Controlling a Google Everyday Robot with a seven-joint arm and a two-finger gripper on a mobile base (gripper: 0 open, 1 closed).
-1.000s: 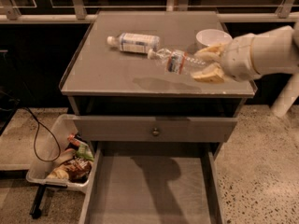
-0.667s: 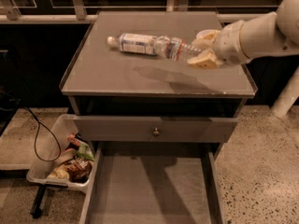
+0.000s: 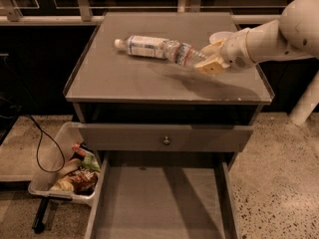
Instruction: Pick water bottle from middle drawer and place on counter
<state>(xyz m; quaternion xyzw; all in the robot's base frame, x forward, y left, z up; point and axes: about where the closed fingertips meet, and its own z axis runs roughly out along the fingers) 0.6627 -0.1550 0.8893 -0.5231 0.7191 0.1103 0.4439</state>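
The water bottle [image 3: 182, 54], clear and ribbed with a reddish label band, is held on its side just above the counter [image 3: 124, 78]. My gripper [image 3: 210, 59] is shut on its right end, with the arm coming in from the right. The bottle's left end reaches close to the white-label bottle; I cannot tell whether they touch. The middle drawer [image 3: 164, 198] is pulled open at the bottom of the view, and its floor is bare.
A bottle with a wide white label [image 3: 142, 46] lies on its side on the counter. A white bowl [image 3: 220, 36] sits behind my gripper. A closed drawer front with a round knob [image 3: 166, 140] is above the open drawer. A bin of snacks [image 3: 70, 176] and a cable [image 3: 47, 148] are on the floor at the left.
My gripper has carried the water bottle a little left and farther back over the counter, closer to the white-label bottle. Nothing else moved.
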